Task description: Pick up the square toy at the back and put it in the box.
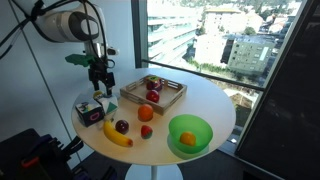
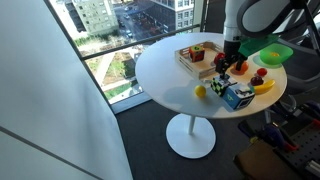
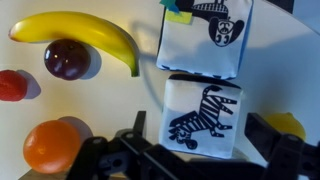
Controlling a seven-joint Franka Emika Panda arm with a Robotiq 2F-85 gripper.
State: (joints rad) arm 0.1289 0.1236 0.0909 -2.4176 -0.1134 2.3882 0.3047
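The square toy (image 3: pixel 203 118) is a whitish cube with a black zebra picture, standing on the round white table. In the wrist view it sits between my gripper's (image 3: pixel 200 135) two dark fingers, which are open around it with a small gap on the left side. In both exterior views the gripper (image 1: pixel 100 84) (image 2: pixel 228 68) hangs low over the table edge beside the larger dark cube (image 1: pixel 90 112) (image 2: pixel 237 96). The box (image 1: pixel 172 99) (image 2: pixel 192 62) is a shallow wooden tray holding red fruit, farther in on the table.
The larger picture cube (image 3: pixel 205 35) touches the toy's near side. A banana (image 3: pixel 80 30), a dark plum (image 3: pixel 67 58), an orange (image 3: pixel 52 145) and a yellow ball (image 3: pixel 288 125) lie close by. A green bowl (image 1: pixel 190 133) stands near the table edge.
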